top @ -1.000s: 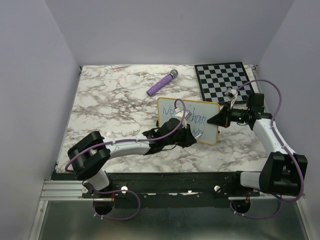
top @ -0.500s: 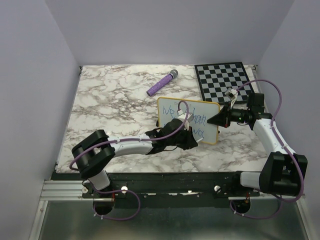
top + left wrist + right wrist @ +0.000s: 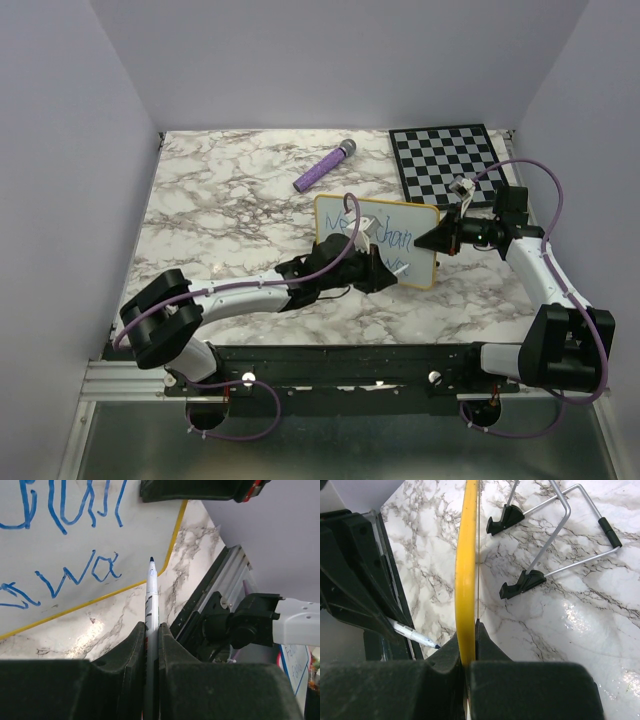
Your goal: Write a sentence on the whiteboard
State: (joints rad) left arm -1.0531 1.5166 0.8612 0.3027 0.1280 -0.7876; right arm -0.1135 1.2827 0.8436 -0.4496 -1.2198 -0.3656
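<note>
The whiteboard (image 3: 405, 216), white with a yellow frame, stands tilted on the marble table. Blue lettering (image 3: 393, 238) in two lines is on it; the left wrist view shows the whiteboard (image 3: 60, 535) with the strokes "wa" (image 3: 80, 572). My left gripper (image 3: 372, 272) is shut on a white marker (image 3: 151, 595). Its blue tip points inside the board's yellow lower edge, over the white surface. My right gripper (image 3: 438, 240) is shut on the board's right edge, seen as the yellow frame (image 3: 467, 555). The marker (image 3: 415, 636) also shows in the right wrist view.
A purple pen-like cylinder (image 3: 324, 166) lies at the back middle. A black-and-white checkered board (image 3: 445, 160) lies at the back right. The whiteboard's wire stand with black feet (image 3: 522, 582) rests on the marble behind it. The table's metal rail (image 3: 200, 600) runs close by.
My left arm's elbow has swung left and lower, while its gripper stays by the board's lower edge with the marker. The right arm and the board have not moved.
</note>
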